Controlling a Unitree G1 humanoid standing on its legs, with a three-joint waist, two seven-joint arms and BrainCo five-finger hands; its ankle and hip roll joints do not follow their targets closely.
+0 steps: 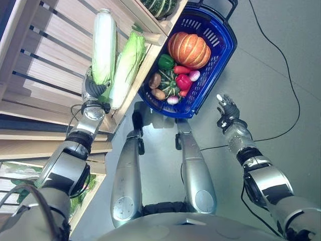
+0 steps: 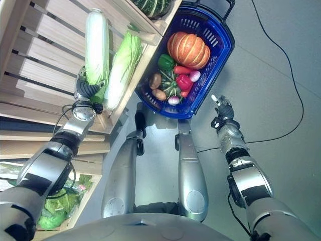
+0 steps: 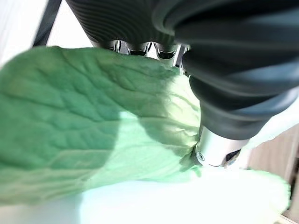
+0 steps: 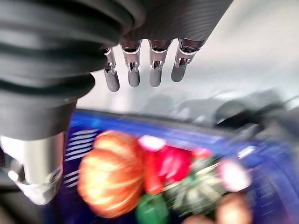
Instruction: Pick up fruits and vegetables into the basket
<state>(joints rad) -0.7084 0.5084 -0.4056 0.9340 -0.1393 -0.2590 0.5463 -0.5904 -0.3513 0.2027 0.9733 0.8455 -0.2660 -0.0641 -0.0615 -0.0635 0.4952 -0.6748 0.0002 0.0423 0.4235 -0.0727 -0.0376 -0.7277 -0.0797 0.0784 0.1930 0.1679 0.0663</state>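
left eye view. wooden rack (image 1: 45, 60), slatted, at the robot's left. two napa cabbages lie side by side on it: the first cabbage (image 1: 104, 45) and the second cabbage (image 1: 127, 68) nearer the rack's edge. left hand (image 1: 94, 90) sits at the leafy end of the first cabbage, arm reaching up and forward onto the shelf. blue basket (image 1: 220, 47) on the floor just beside the rack, holding an orange pumpkin (image 1: 189, 49), green pepper (image 1: 165, 61), red pepper (image 1: 183, 81), a striped green squash (image 1: 168, 83), and smaller items. right hand (image 1: 226, 108) hangs over bare floor near the basket's right rim, touching nothing.

right eye view. same layout. a dark striped melon (image 2: 153, 6) rests on the upper shelf section above the basket.

left wrist view. green veined leaf of the first cabbage pressed close against the hand; fingers curl over the leafy end, thumb against the green leaf: clamped on the cabbage.

right wrist view. fingers straight and apart, thumb off to one side, nothing held; basket and its produce below.

step in hand, as judged: lift the first cabbage off the shelf. advice: the grip is at one end of a long, soft item, so expect sag; lift clear of the second cabbage and the rack edge, then lower it lengthwise into the free part of the basket.
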